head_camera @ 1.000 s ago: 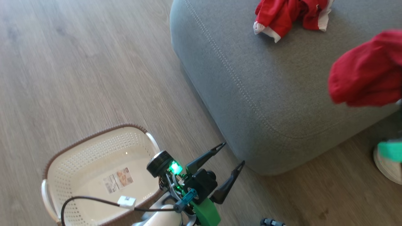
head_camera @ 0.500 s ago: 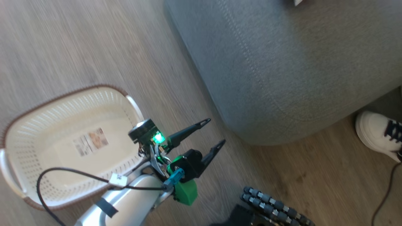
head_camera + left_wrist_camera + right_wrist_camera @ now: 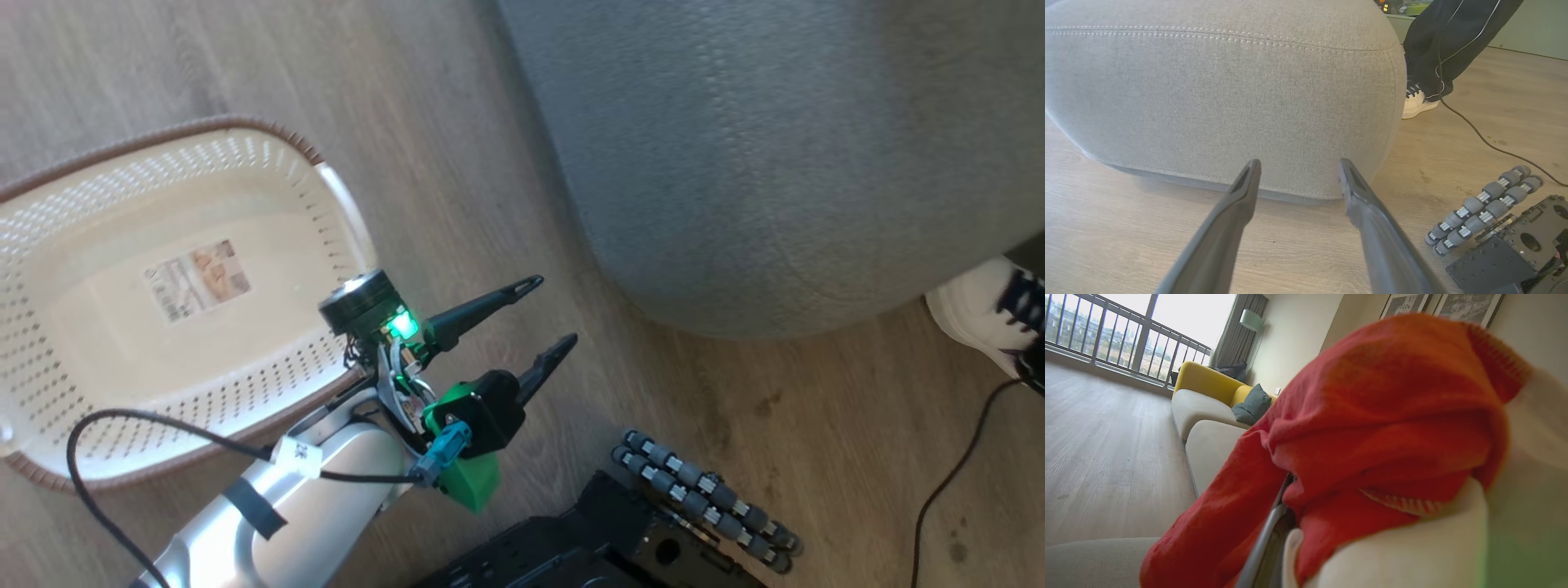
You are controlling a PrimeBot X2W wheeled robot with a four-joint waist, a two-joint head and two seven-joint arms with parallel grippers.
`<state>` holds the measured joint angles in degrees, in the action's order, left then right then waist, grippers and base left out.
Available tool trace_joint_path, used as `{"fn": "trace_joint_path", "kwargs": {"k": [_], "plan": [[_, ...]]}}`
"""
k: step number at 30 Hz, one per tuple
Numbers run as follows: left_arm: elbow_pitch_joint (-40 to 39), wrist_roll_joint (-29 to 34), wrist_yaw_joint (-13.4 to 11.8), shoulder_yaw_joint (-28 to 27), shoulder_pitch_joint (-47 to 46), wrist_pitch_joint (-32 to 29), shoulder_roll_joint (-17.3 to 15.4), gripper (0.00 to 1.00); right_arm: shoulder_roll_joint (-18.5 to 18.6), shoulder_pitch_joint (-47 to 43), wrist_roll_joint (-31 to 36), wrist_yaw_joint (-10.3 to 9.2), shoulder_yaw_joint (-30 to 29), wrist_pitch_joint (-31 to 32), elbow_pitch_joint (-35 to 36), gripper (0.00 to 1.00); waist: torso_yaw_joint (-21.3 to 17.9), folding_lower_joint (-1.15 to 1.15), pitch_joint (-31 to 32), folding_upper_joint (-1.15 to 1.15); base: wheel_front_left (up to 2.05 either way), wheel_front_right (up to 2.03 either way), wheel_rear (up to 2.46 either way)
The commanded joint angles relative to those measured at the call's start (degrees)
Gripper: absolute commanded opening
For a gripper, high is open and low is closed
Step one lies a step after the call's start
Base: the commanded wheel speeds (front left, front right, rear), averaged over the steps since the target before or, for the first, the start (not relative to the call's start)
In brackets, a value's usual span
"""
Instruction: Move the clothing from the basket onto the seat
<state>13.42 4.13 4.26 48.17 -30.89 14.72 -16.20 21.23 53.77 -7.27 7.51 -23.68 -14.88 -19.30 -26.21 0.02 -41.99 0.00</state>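
Head view swings down onto basket, plainly empty; left hand splayed, idle; right hand clamped on red clothing, probably last piece for seat.

Holding the left gripper wide open at the end of a pale forearm — pinching the right gripper shut.
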Motion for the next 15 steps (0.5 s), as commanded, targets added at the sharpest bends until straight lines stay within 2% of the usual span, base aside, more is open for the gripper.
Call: {"fn": "trace_joint_path", "kwargs": {"k": [1,8,9,15], "plan": [[-2.12,0.14,-0.69,-0.67,-0.51,0.28,-0.11,1.0,3.36,1.59,-0.69,-0.02,0.22,-0.12,-0.89,0.0,1.46,-0.02,-1.2,0.0,0.0,0.0,0.0],[-2.87,0.12,-1.86,0.45,-2.04,0.28,-0.63,1.0,8.33,10.82,-1.38,-0.02,3.73,-0.12,-16.33,0.0,4.17,-0.02,-3.91,0.0,0.0,0.0,0.0],[-2.87,0.12,-1.86,0.45,-2.04,0.28,-0.63,1.0,8.33,10.82,-1.38,-0.02,3.73,-0.12,-16.33,0.0,4.17,-0.02,-3.91,0.0,0.0,0.0,0.0],[-3.1,-0.38,-3.06,1.24,-3.06,0.28,-0.42,1.0,11.06,18.45,-1.13,-0.02,4.62,-0.12,-26.89,0.0,6.23,-0.02,-5.51,0.0,0.0,0.0,0.0]]}}
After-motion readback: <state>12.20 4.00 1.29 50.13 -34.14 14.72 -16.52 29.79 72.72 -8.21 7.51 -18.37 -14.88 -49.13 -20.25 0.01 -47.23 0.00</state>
